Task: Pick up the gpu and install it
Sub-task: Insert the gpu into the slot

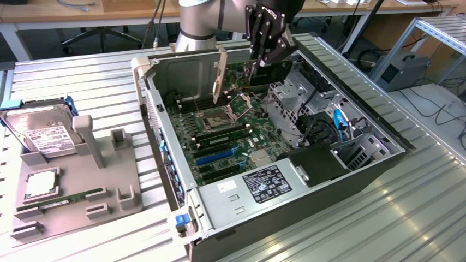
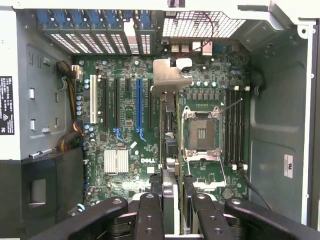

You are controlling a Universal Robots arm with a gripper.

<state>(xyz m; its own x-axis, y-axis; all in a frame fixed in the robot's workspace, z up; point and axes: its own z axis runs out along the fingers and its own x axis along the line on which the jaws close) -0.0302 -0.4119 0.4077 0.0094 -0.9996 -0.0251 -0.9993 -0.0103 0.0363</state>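
Note:
My gripper (image 1: 258, 65) hangs over the far end of the open computer case (image 1: 240, 210), shut on the gpu (image 1: 221, 76). The gpu is a thin dark card held on edge, with its pale metal bracket toward the case's rear wall. In the wrist view the gpu (image 2: 170, 80) runs edge-on between my fingers (image 2: 150, 210), and its beige bracket tab is at the far end. It hovers above the green motherboard (image 2: 115, 145), over the strip between the black expansion slots and the CPU socket (image 2: 201, 134). The blue slot (image 2: 139, 107) lies just beside it. The gripper (image 2: 173, 197) is well above the board.
On the exterior view's left, a grey fixture tray (image 1: 109, 191) holds a silver hard drive (image 1: 47, 136), a square processor (image 1: 41, 183) and a green memory stick (image 1: 62, 199). Drive cages and cables (image 1: 328, 131) crowd the case's right side. The table (image 1: 407, 213) is ribbed metal.

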